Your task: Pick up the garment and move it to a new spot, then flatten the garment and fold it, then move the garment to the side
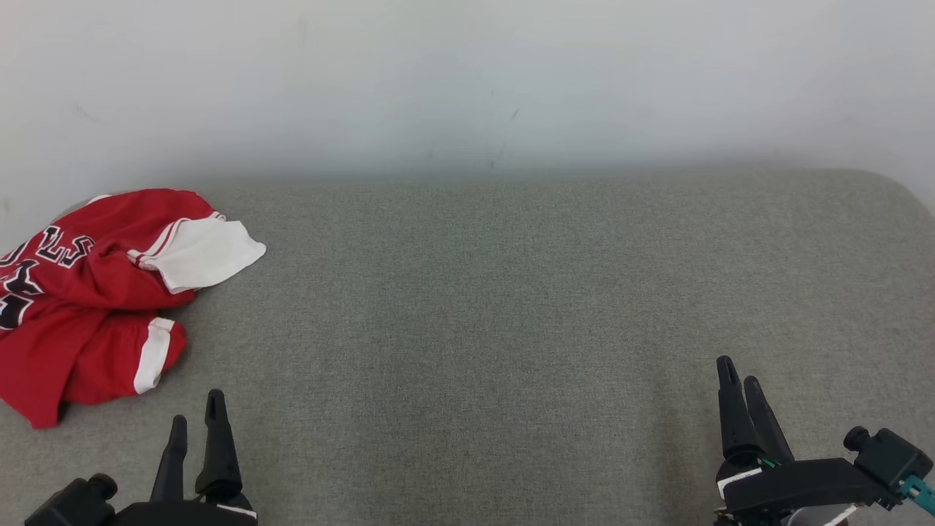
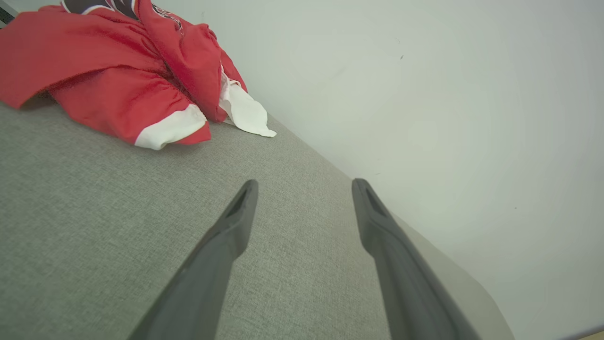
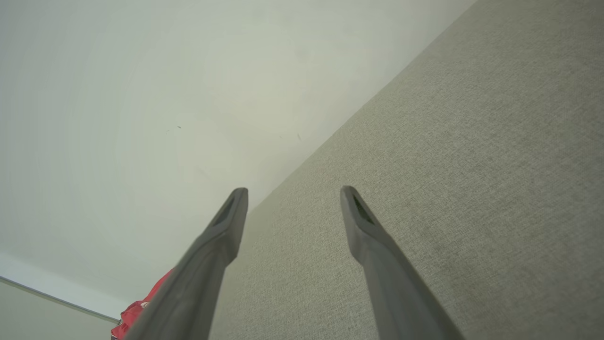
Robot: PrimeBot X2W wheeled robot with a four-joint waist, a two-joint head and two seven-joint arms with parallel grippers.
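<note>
The garment point(image 1: 88, 292) is a red jersey with white trim and black lettering, lying crumpled at the far left of the grey fabric surface point(image 1: 511, 307). It also lies at the upper left of the left wrist view, garment point(image 2: 108, 75), and a red scrap of the garment point(image 3: 137, 311) peeks out at the bottom left of the right wrist view. My left gripper point(image 1: 196, 409) stands open at the lower left, just below and right of the jersey, apart from it. At the lower right my right gripper point(image 1: 738, 372) is open too, with nothing between its fingers.
A plain pale wall point(image 1: 467, 80) runs along the back edge of the grey surface. The surface's back right corner point(image 1: 898, 183) is rounded. Bare grey fabric stretches between the two grippers and across the middle and right.
</note>
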